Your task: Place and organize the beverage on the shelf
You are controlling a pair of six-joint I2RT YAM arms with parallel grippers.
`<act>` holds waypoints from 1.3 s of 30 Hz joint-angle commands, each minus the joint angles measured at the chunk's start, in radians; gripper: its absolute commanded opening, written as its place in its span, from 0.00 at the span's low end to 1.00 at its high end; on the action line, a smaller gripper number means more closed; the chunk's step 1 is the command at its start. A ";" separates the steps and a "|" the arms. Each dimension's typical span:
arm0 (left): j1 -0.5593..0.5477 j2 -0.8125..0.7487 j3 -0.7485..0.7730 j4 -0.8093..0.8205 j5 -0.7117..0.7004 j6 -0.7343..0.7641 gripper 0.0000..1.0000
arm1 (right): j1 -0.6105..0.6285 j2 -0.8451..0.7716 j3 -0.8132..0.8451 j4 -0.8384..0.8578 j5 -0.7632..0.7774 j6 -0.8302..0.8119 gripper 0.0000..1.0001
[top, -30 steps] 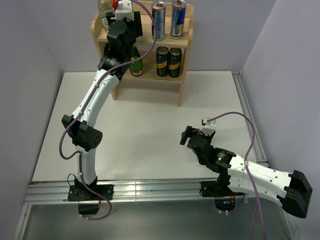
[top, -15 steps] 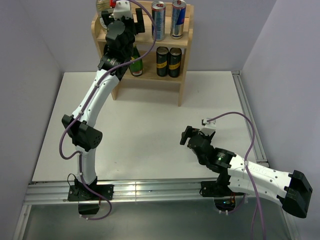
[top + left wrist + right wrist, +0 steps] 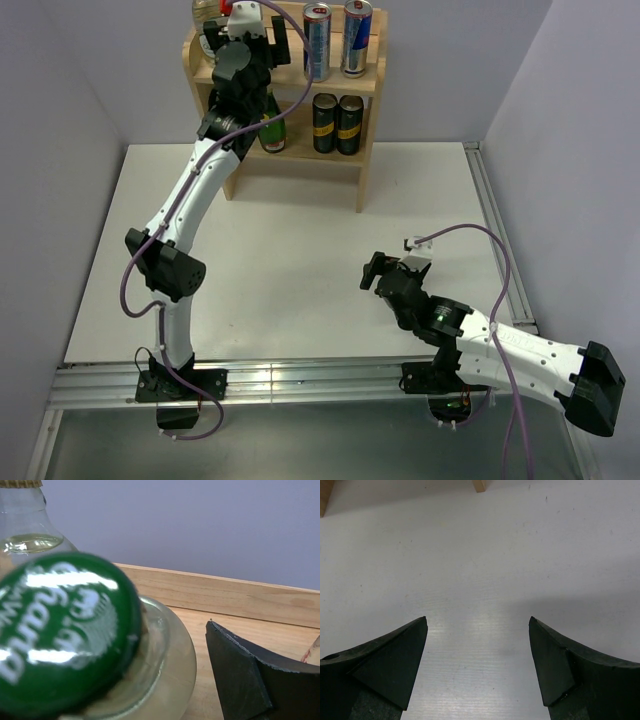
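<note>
You are watching the wooden shelf (image 3: 368, 140) standing at the far edge of the white bench (image 3: 300, 240), with drinks sitting on both of its tiers. Your left claw (image 3: 245, 42) is reaching onto the left end of the shelf's top board, and its jaws are standing open. In the left wrist view a clear bottle with a green cap (image 3: 65, 640) is filling the lower left. One black finger (image 3: 250, 680) is showing to its right, with bare wood lying between the finger and the glass. The other finger is falling outside that view.

A second clear bottle (image 3: 30, 535) is standing just behind the first, against the shelf's raised back rim. Two silver-and-blue cans (image 3: 317, 42) are standing upright side by side at the right end of the shelf's top board.

On the shelf's lower tier a green bottle (image 3: 270, 130) is standing at the left, partly hidden by your left arm. Two dark containers with yellow markings (image 3: 323, 122) are sitting side by side at the right end of that tier.

Your right claw (image 3: 477, 622) is hanging low over the bare bench, well in front of the shelf. Its jaws are standing open with nothing between them.
</note>
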 commanded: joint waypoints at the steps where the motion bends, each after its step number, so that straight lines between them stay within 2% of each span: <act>1: 0.011 0.027 0.043 0.045 -0.007 0.015 0.95 | 0.008 -0.021 -0.010 0.019 0.032 0.014 0.89; 39: 0.032 0.114 0.023 0.037 0.004 -0.034 0.96 | 0.008 -0.033 -0.013 0.016 0.031 0.016 0.89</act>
